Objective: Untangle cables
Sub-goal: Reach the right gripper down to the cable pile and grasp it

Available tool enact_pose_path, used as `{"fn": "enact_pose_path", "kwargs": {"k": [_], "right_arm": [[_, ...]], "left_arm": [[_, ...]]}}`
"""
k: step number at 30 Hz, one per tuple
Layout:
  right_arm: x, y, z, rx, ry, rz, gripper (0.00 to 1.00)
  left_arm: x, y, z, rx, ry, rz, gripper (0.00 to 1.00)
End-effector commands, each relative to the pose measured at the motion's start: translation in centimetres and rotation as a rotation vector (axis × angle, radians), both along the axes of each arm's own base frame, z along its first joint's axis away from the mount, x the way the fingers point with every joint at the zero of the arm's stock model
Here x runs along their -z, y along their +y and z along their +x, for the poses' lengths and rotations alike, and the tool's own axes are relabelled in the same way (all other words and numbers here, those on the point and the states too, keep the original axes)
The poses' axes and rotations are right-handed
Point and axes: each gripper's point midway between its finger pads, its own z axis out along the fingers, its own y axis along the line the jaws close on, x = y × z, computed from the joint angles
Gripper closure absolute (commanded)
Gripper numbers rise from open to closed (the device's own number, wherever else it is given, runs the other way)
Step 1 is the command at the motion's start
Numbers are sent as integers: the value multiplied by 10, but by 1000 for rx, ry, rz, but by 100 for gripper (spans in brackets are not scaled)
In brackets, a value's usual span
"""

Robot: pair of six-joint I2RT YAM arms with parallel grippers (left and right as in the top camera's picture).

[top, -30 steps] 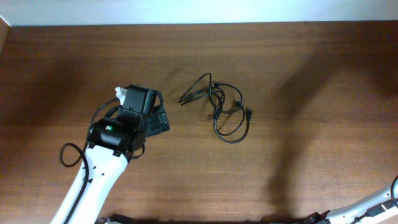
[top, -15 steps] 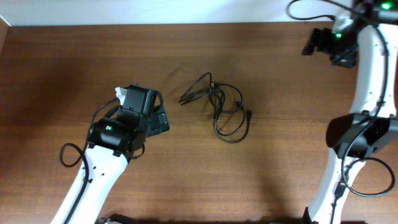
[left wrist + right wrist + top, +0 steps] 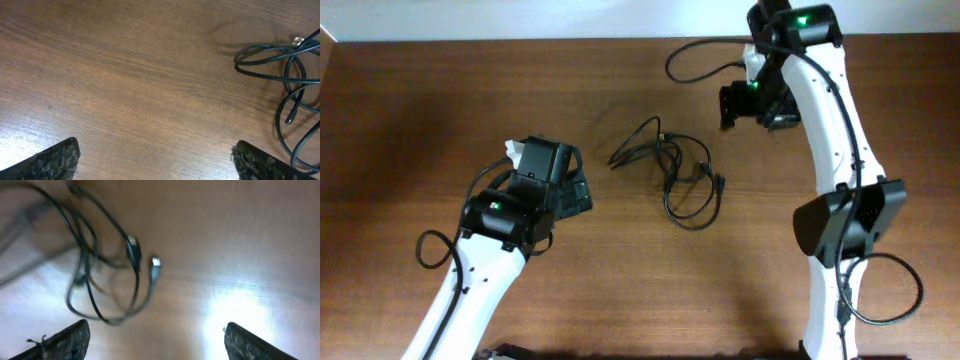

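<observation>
Cables (image 3: 667, 155) run diagonally, far-left to near-right; left gripper (image 3: 155, 159) and right gripper (image 3: 157, 339) gape empty

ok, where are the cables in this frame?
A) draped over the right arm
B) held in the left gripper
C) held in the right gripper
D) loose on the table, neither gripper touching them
D: the cables lie loose on the table, and the left gripper and right gripper are both open and empty.

The cables (image 3: 675, 175) were black with silvery plug tips. The table (image 3: 620, 290) was reddish-brown wood with a fine streaked grain. The left arm (image 3: 460, 290) and right arm (image 3: 830, 110) were white with black joints, each showing small green lights (image 3: 497, 207).
</observation>
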Motion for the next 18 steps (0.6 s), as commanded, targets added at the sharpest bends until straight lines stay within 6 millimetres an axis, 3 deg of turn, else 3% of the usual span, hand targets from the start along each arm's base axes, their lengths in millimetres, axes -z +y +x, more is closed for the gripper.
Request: {"fn": "enact_pose_path", "kwargs": {"k": [1,3,5,8,10,12,14,18], "right_arm": [[-18,-7,-32,9,13,-26,15],[-21,4,-44,10,24,-29,15],[-21,30,-52,-50,20,-29,15],[-22,55,-52,-73,-9,-8,15],[-22,59,-52,22,-2,-5,14],[-21,60,-49,223,10,-1,14],[-20,66,-36,405,-12,29,14],[-15,92,-26,592,-8,117,9]], "left_arm": [[-4,4,0,-22,-20,4,1],[-4,4,0,-22,-20,4,1],[-4,4,0,-22,-20,3,1],[-4,4,0,-22,-20,4,1],[-4,4,0,-22,-20,4,1],[-4,4,0,-22,-20,3,1],[-4,4,0,-22,-20,4,1],[-4,4,0,-22,-20,3,1]]}}
